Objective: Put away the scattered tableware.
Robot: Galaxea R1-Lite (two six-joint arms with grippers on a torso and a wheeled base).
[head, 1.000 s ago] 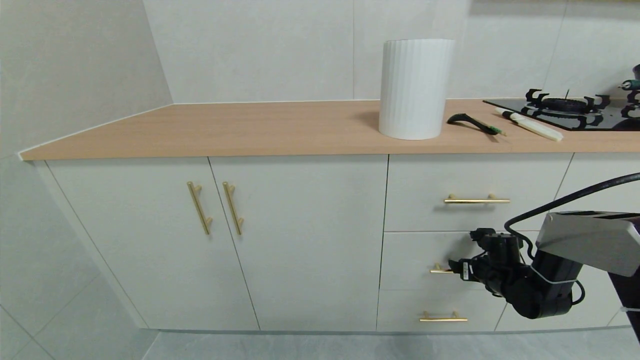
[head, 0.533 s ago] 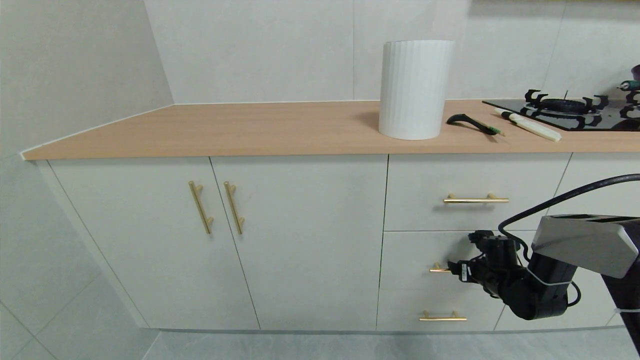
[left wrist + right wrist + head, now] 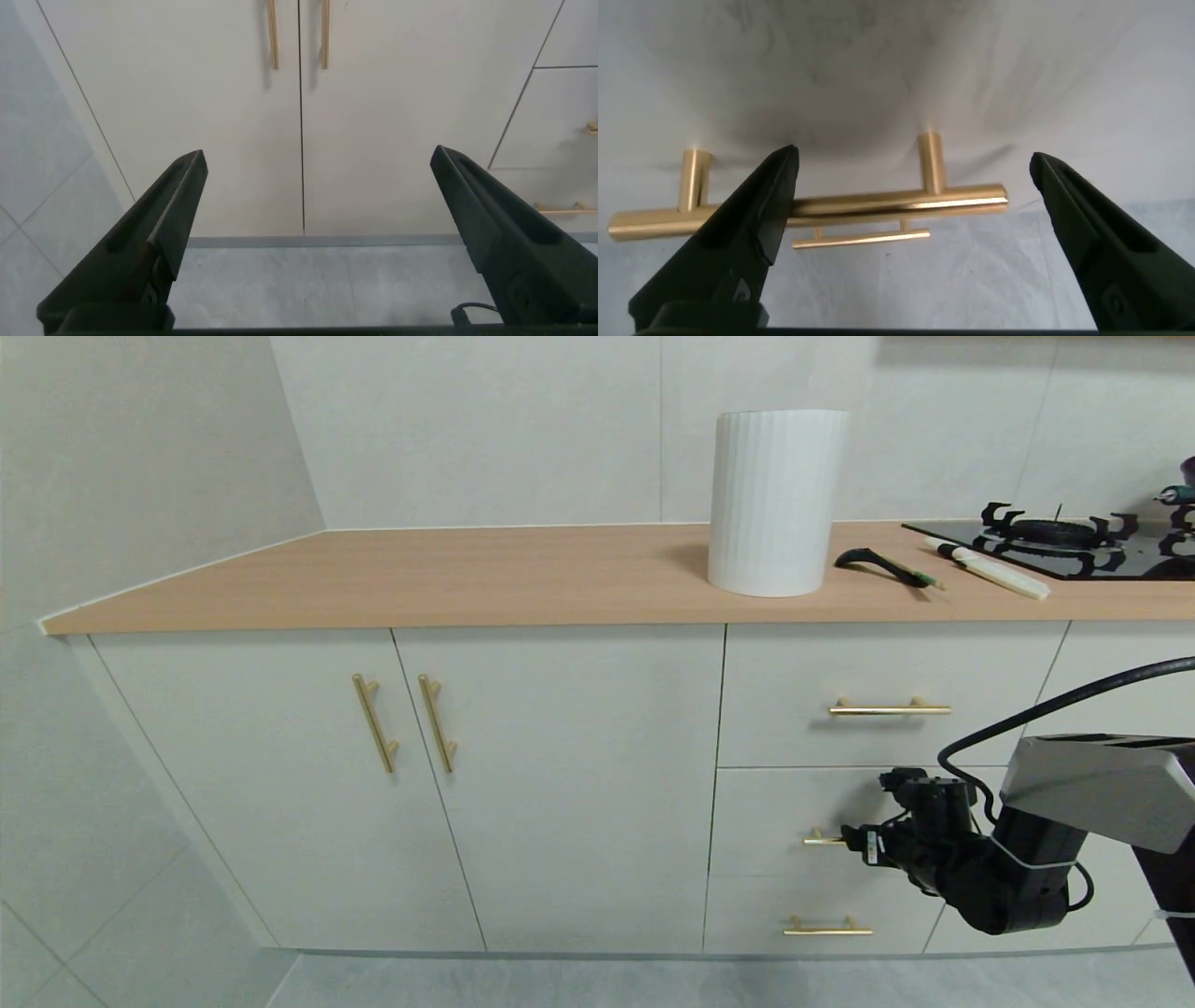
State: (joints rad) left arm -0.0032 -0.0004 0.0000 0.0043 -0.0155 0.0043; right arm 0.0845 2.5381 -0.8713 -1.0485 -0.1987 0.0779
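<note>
A white ribbed container [image 3: 775, 504] is seen upright on the wooden countertop [image 3: 448, 574], and everything else is placed from it. Two pieces of tableware are left lying on the countertop to the container's right. A black-handled utensil [image 3: 882, 566] is found just beside the container. A long cream-coloured utensil [image 3: 990, 569] is laid a little farther right, with one end at the edge of the black hob [image 3: 1055, 537].

Below the container and slightly to its right, a stack of three drawers is seen, all shut. The right gripper [image 3: 854, 840] is held at the middle drawer's brass handle [image 3: 820, 841]. In the right wrist view, the gripper [image 3: 912, 168] is shown with its fingers spread wide. The handle bar [image 3: 878, 203] is seen crossing the gap between them and nothing is clamped.

Below and to the left of the container, two cupboard doors [image 3: 411, 784] are kept closed. The left gripper [image 3: 318, 159] is pointed at them from low down near the floor, its fingers spread wide apart and nothing held.
</note>
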